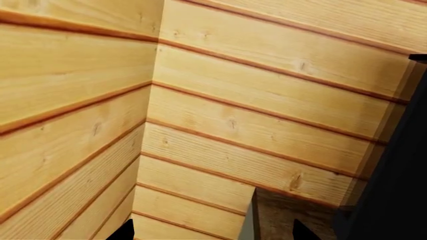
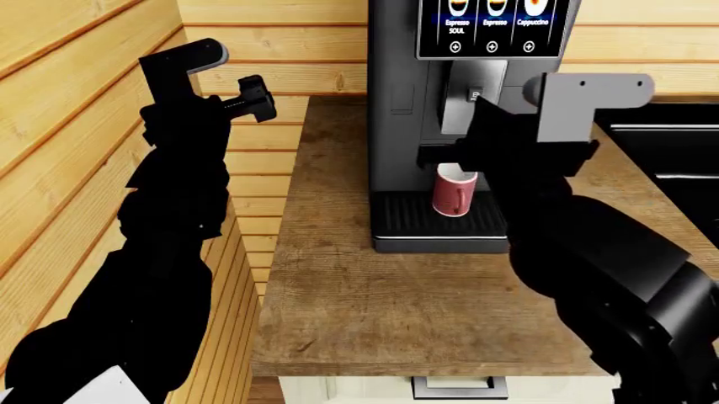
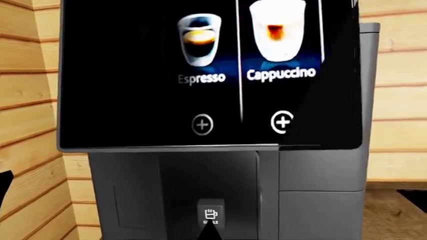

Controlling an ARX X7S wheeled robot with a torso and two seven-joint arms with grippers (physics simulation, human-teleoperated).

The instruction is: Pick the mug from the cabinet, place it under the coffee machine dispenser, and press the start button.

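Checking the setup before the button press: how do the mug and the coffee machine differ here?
The mug is small, red-pink and cylindrical; the coffee machine is tall, dark grey and boxy. The mug is plain with a white inside; the machine carries a dark screen with Espresso and Cappuccino pictures. The mug stands on the machine's ribbed drip tray. Both stand upright.
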